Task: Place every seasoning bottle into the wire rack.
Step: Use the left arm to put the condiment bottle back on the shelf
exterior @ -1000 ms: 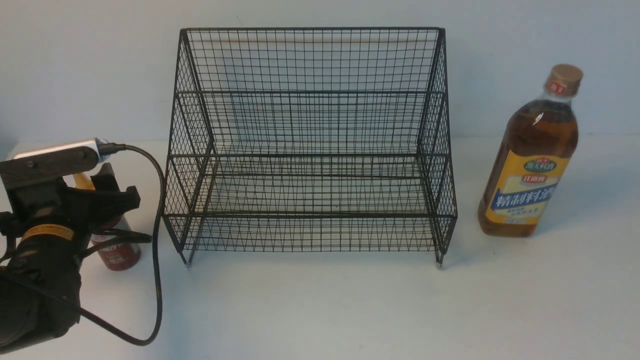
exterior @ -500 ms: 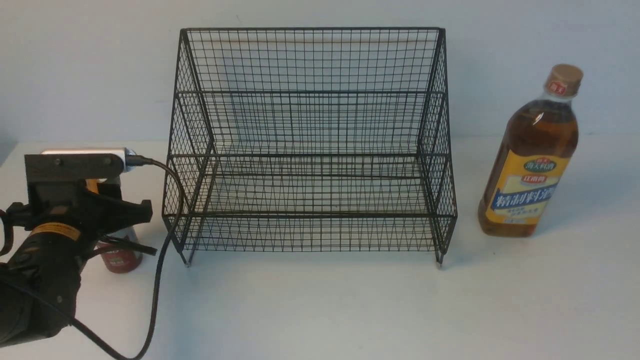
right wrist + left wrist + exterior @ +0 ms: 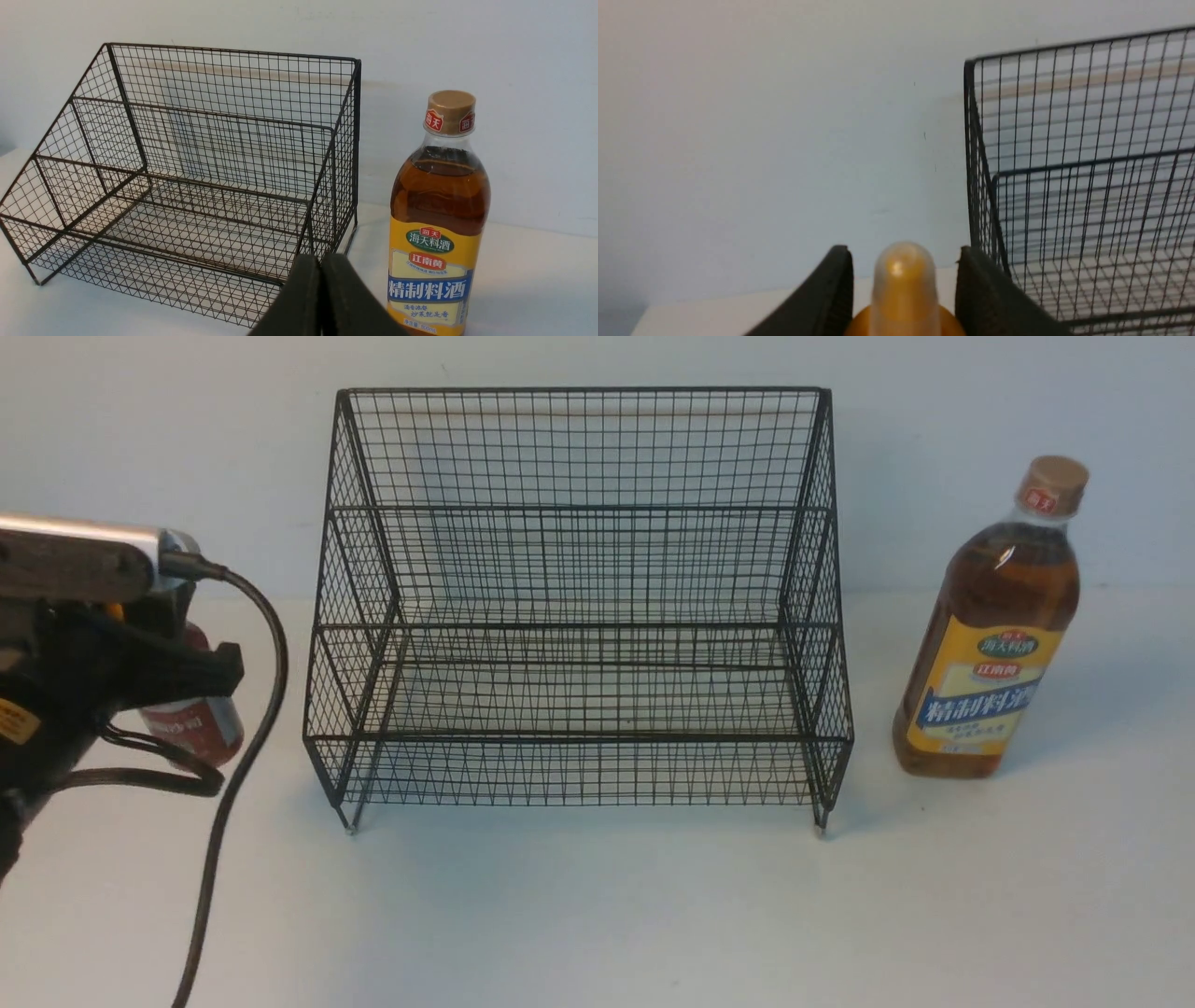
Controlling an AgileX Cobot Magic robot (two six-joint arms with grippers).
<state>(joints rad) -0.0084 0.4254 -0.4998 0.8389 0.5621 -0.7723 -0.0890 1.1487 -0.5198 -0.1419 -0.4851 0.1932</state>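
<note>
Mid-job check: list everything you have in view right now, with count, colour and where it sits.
wire rack: one, black, centre of the table, no bottle in it.
tall bottle: one, amber liquid, yellow-blue label, tan cap, upright on the table right of the rack.
squeeze bottle: one, red with yellow nozzle cap, left of the rack, held.
table: one, white, under all of it.
cable: one, black, looping down from the left wrist.
left gripper: one, black, shut on the squeeze bottle.
right gripper: one, black, shut, empty, near the tall bottle.
</note>
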